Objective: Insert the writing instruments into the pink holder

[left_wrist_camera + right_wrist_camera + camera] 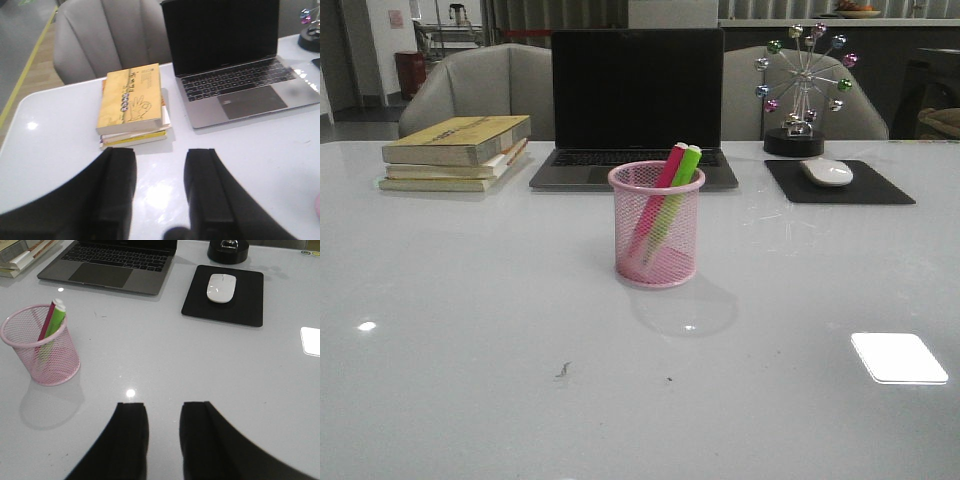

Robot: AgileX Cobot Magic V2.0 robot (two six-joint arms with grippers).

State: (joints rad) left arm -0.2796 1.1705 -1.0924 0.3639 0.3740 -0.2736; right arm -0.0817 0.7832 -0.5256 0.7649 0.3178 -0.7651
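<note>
Pink holder [655, 235] mid-table, both pens [665, 200] inside (leaning), laptop [635, 95] at 12 o'clock, books [460, 150] at 10, mouse [827, 171] at 2, left gripper [160, 172] and right gripper [164, 427] spread, seemingly empty.

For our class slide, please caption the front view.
Magenta pen and lime-green pen lean inside the pink wire-mesh cup before a laptop.

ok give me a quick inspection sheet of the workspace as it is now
surface: glossy white table, a few small specks.
job's things: pink marker and green marker lean inside the pink holder.
clutter: stacked books, laptop, mouse on black pad, ferris-wheel ornament.
grippers: left gripper and right gripper open, empty.
cables: nothing seen.
surroundings: grey chairs behind the table.
</note>
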